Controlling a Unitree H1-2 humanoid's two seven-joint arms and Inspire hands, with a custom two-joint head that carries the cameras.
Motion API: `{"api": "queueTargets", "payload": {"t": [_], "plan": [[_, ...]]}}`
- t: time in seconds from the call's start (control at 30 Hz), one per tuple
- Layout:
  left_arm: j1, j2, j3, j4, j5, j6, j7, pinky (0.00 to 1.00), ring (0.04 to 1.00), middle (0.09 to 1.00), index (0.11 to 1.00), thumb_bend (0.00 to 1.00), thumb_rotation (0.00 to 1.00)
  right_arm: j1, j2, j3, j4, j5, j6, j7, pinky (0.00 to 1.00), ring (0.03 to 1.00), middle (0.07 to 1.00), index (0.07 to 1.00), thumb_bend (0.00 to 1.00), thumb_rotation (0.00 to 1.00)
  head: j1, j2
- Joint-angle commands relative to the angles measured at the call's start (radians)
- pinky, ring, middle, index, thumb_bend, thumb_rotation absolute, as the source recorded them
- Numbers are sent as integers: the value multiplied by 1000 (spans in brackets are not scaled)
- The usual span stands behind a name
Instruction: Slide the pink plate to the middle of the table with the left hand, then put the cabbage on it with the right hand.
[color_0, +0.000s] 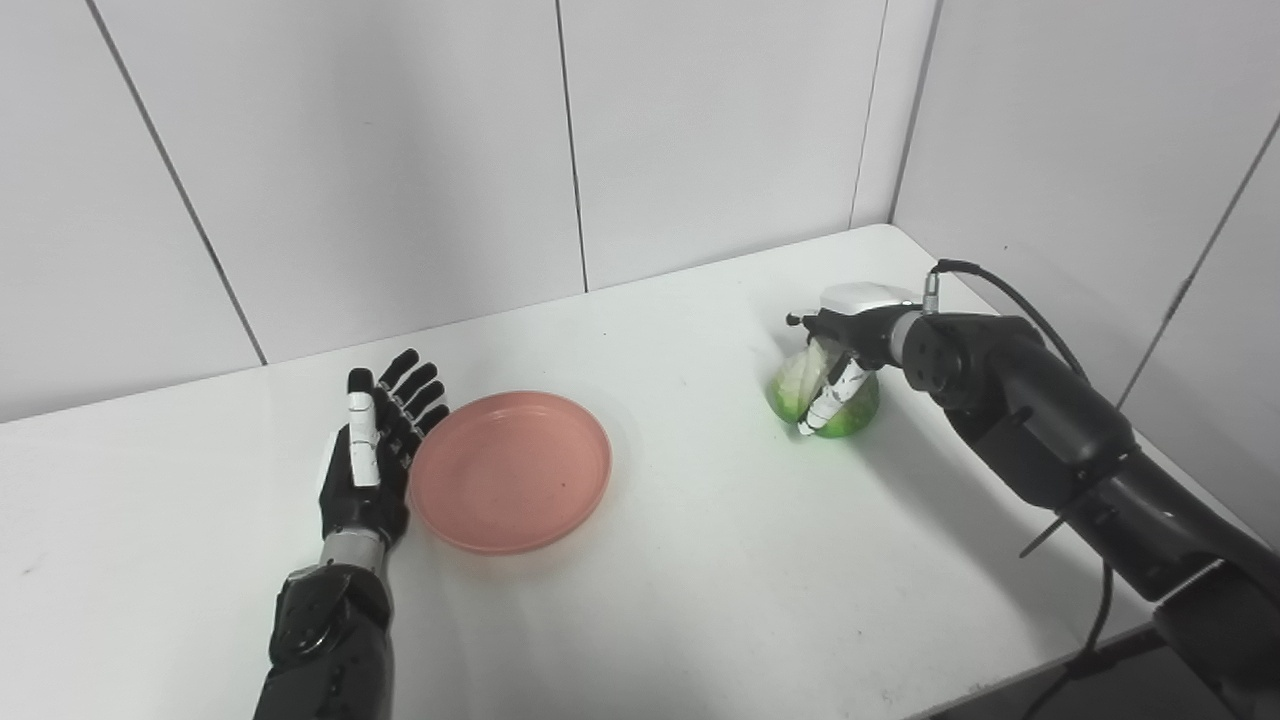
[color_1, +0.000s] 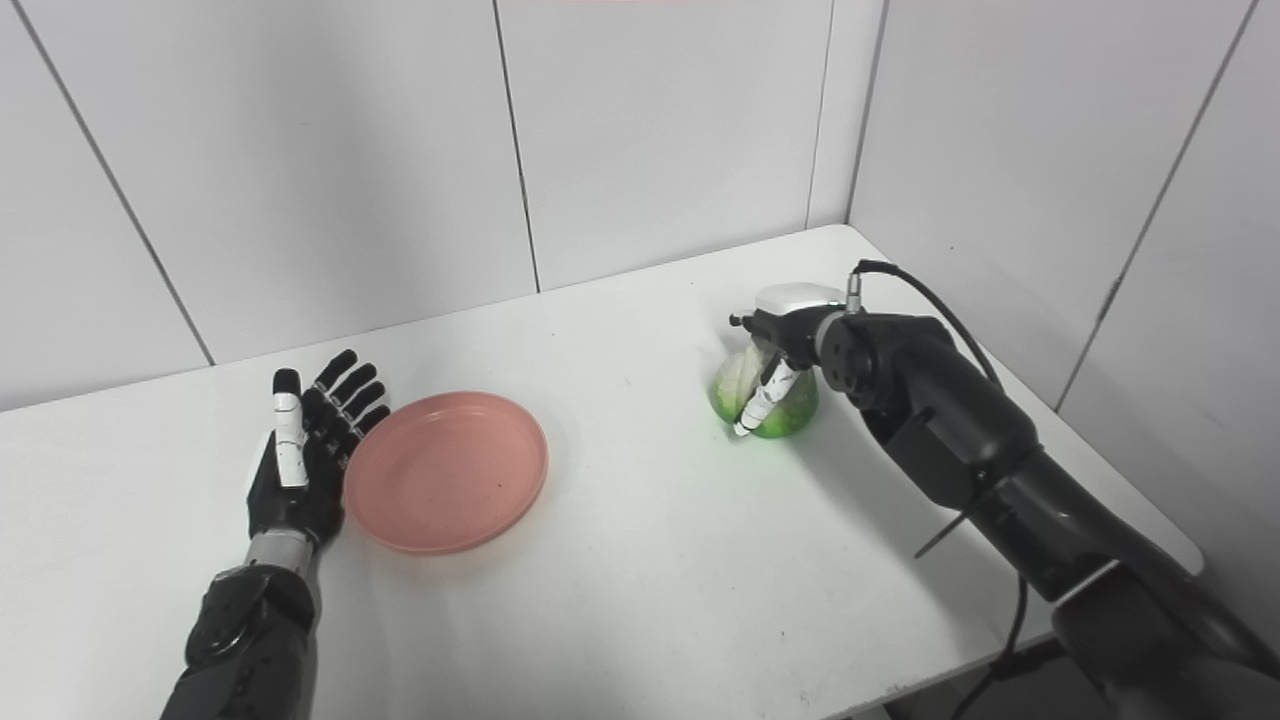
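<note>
A pink plate (color_0: 510, 470), with nothing in it, is seen left of centre on the white table (color_0: 700, 560), flanked at its left rim by the left hand (color_0: 372, 455), fingers spread and holding nothing. Well apart at the right, the cabbage (color_0: 822, 398) is apparently gripped from above by the right hand (color_0: 845, 345).

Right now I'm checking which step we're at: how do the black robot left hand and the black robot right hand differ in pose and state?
The black robot left hand is open, fingers straight, beside the round pink plate's left rim; the black robot right hand is curled over the green cabbage. The left hand holds nothing; the right hand grips from above. The left sits at the white table's left, the right at its far right. Both are low over the table.
</note>
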Motion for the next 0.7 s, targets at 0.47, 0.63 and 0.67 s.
{"api": "queueTargets", "payload": {"t": [0.47,0.63,0.67], "plan": [[10,3,-11,-22,8,31,14,808,843,828,805,930,962,-24,-2,-61,-15,-18,4,-30,727,800,849,850,916,124,3,7],[11,2,-13,-22,11,33,17,805,845,830,805,928,965,-17,15,-71,-6,-22,3,-56,423,514,649,774,822,54,6,10],[10,2,-13,-20,11,32,17,799,843,828,802,927,966,-15,14,-69,-6,-21,2,-65,385,471,611,761,810,42,6,10]]}}
